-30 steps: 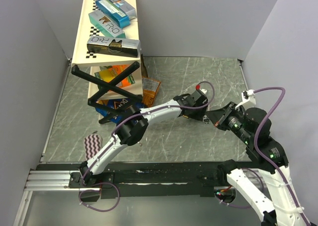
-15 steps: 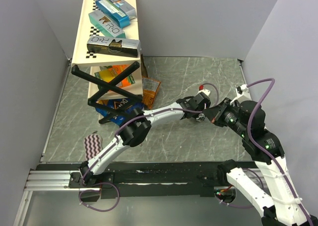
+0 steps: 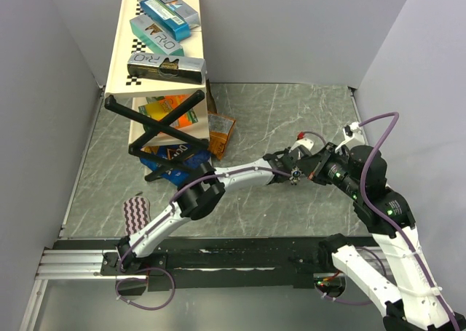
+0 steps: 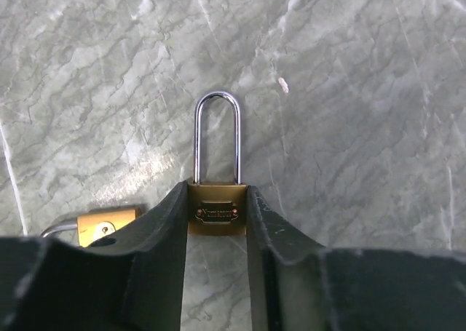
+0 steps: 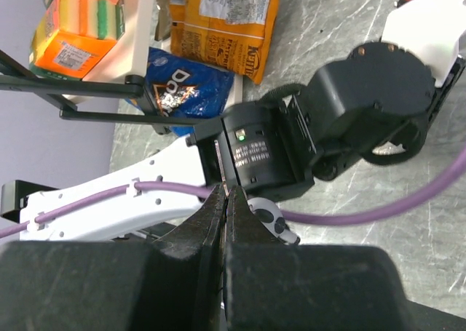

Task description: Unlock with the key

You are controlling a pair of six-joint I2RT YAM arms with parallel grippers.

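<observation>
**Q:** What did the left wrist view show?

**A:** The left gripper (image 4: 218, 194) stood narrowed on the first padlock (image 4: 217, 213) in the lower middle of the frame, with one dark finger against each side of the brass body. The silver shackle (image 4: 216, 94) pointed to the top of the frame, and both its legs entered the body. The grey marbled table (image 4: 364, 91) lay behind it.

**Q:** And beside it?

**A:** A second padlock (image 4: 106, 225) lay at the lower left, partly hidden behind a finger and apart from the first. A tiny pale bit (image 4: 283, 85) lay on the table to the upper right of the shackle.

**Q:** How did the right gripper stand?

**A:** The right gripper (image 5: 226, 198) was closed, its fingers pressed together at the lower middle of the right wrist view. The key (image 5: 268, 220) appeared as a thin metal blade pointing up from between the fingertips. The fingers pinched it.

**Q:** What lay beyond?

**A:** The black wrist housing of the left arm (image 5: 364, 91) filled the upper right. An orange snack bag (image 5: 218, 14) and a blue snack bag (image 5: 186, 87) lay at the upper left.

**Q:** And from above?

**A:** The two grippers met right of centre, their tips close together, and a white rack (image 3: 156, 62) of boxes stood at the upper left
</observation>
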